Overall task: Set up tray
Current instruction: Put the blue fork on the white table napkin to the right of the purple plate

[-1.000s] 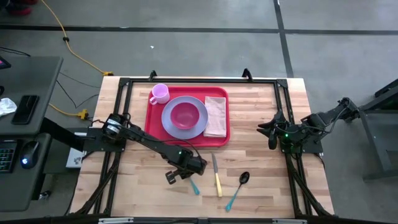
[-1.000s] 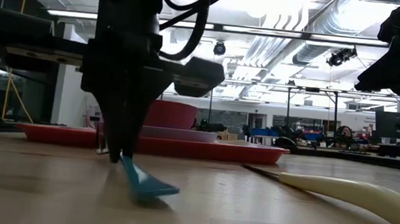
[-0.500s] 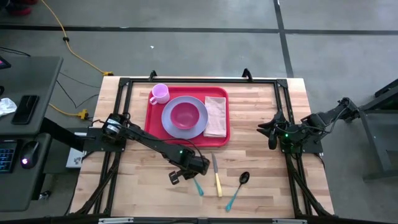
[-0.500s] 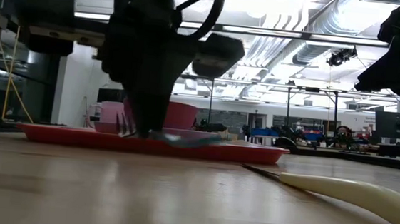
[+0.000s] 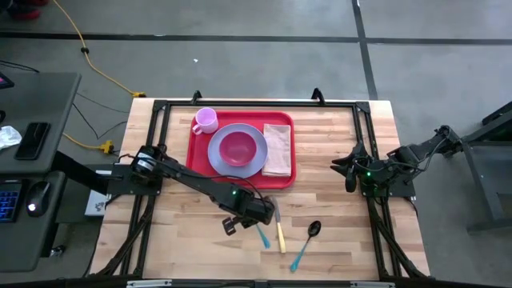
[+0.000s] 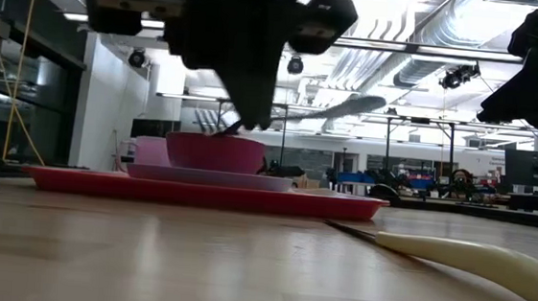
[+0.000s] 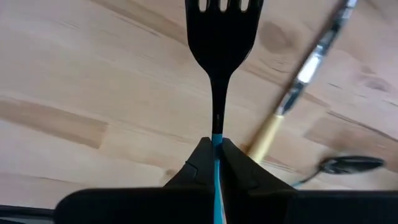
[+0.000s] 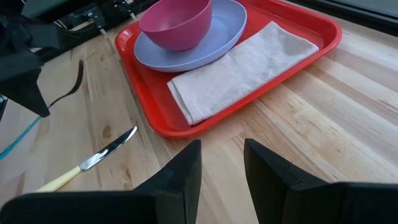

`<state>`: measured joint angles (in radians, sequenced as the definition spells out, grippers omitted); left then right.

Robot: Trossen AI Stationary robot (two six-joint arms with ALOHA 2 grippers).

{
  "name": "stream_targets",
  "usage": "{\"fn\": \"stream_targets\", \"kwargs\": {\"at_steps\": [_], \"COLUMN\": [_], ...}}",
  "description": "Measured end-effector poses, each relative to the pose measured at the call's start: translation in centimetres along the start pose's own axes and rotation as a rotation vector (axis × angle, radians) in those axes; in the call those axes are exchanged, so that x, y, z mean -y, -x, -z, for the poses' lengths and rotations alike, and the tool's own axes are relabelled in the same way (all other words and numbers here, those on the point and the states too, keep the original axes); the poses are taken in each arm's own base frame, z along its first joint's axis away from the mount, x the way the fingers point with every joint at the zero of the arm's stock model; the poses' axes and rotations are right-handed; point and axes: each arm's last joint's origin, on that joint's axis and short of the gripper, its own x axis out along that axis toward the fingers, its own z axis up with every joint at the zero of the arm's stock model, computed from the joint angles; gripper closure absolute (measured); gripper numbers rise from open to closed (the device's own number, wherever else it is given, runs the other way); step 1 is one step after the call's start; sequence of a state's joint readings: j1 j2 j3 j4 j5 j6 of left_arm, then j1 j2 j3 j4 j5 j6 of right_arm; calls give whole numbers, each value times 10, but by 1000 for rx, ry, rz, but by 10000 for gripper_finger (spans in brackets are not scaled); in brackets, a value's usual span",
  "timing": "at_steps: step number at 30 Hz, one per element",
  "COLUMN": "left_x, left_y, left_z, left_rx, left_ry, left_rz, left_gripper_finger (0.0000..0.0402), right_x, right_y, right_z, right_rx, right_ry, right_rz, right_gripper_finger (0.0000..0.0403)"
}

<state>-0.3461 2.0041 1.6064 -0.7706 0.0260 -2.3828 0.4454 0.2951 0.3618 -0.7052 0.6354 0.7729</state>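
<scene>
My left gripper [image 5: 254,214] is over the near middle of the table, shut on a fork with a black head [image 7: 224,25] and a teal handle [image 5: 262,236]. In the low view the fork [image 6: 335,108] hangs clear above the wood. The red tray [image 5: 193,152] lies flat toward the far side and holds a lavender plate [image 5: 220,156], a pink bowl [image 5: 238,148], a pink cup [image 5: 206,120] and a folded napkin [image 5: 278,150]. My right gripper [image 5: 350,170] waits open at the table's right side, its fingers apart in the right wrist view [image 8: 221,165]. My left gripper pinches the fork between its two fingers where the black neck meets the teal handle [image 7: 216,138]. The fingers come from above and lie across the fork. The fork is lifted clear, roughly level, its handle end [image 6: 369,103] tilted a little upward.
A knife with a cream handle [image 5: 279,226] and a spoon with a teal handle [image 5: 306,242] lie on the wood just right of my left gripper. Bare wood stretches between the tray's right rim [image 5: 294,152] and my right gripper. Black frame rails [image 5: 160,128] border the table.
My left gripper has risen and moved toward the table's right edge, staying shut on the fork. The fork, whose teal handle end rested on the wood a second ago, is now lifted clear and has stayed about level.
</scene>
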Motion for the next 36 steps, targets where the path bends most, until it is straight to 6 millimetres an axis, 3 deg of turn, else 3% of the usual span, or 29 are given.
{"fn": "stream_targets", "kwargs": {"at_steps": [11, 23, 36], "left_x": [42, 89, 123], "left_y": [25, 47, 67], "left_z": [-15, -56, -96], "left_rx": [36, 110, 158], "left_ry": [-91, -192, -260], "left_rz": [140, 226, 285], "left_gripper_finger": [367, 367, 367], "right_x": [-1, -1, -1], "right_y": [0, 0, 0], "right_z": [-1, -1, -1], "right_rx": [5, 5, 6], "right_ry": [14, 15, 14], "right_rz": [-11, -11, -10], "right_gripper_finger": [304, 304, 304]}}
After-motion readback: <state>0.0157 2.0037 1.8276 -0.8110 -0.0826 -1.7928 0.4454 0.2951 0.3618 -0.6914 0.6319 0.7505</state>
